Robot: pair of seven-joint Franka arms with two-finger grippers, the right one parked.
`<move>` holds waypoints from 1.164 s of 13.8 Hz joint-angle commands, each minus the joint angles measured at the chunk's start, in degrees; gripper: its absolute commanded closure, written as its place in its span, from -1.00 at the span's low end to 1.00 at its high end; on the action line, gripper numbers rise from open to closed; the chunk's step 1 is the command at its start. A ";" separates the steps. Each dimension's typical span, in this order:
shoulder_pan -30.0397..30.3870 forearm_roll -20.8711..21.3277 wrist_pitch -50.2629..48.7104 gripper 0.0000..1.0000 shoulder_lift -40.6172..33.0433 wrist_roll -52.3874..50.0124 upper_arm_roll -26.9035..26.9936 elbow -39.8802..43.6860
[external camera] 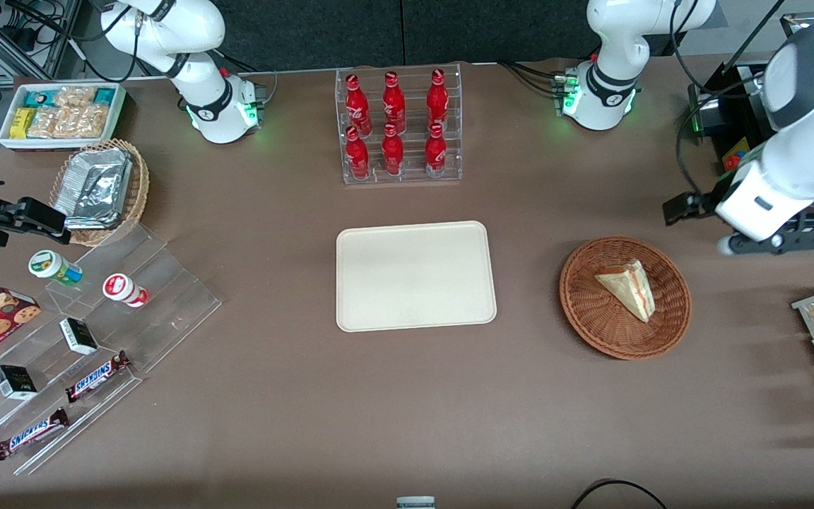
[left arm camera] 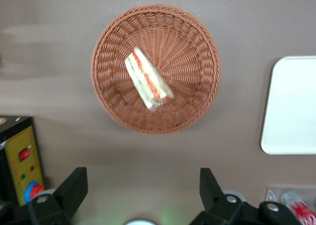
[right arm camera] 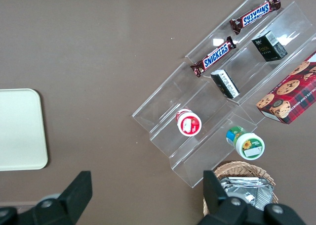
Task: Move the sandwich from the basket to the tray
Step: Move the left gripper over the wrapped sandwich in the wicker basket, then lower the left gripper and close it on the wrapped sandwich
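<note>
Wrist view puts sandwich (left arm camera: 148, 78) in basket (left arm camera: 197, 42) ahead of gripper (left arm camera: 140, 193), jaws apart, empty; long axis diagonal to jaw line. Needs wrist turn, then descent; tray (left arm camera: 291, 106) beside.

Robot lab, mock shop table (external camera: 237, 424), cola bottles rack (external camera: 398, 127), snack shelves (external camera: 89, 339)

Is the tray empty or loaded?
Empty: the tray shows only bare surface. The sandwich lies in the basket; the open hand is above the table beside it.
</note>
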 commanded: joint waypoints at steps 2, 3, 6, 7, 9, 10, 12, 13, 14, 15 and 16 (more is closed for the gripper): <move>-0.22 -0.01 12.90 -1.00 -0.92 -4.52 1.02 -11.01; -0.22 -0.01 17.47 -1.00 -0.92 -6.97 1.02 -14.09; -0.22 -0.01 27.33 -1.00 -0.57 -17.68 1.11 -19.99; -0.22 0.08 29.01 -1.00 -0.40 -20.68 1.11 -20.88; -0.22 -0.01 31.91 -1.00 1.26 -25.17 1.02 -21.94; -0.22 -0.01 34.11 -1.00 1.97 -27.19 1.11 -22.46; -0.22 0.08 38.94 -1.00 3.81 -28.70 1.11 -23.87; -0.22 -0.01 40.70 -1.00 5.04 -29.66 1.11 -24.05; -0.22 -0.01 41.76 -1.00 6.36 -31.33 1.11 -23.96; -0.22 -0.01 42.99 -1.00 7.24 -32.21 1.11 -24.05; -0.22 -0.01 43.09 -1.00 8.21 -32.83 1.11 -24.05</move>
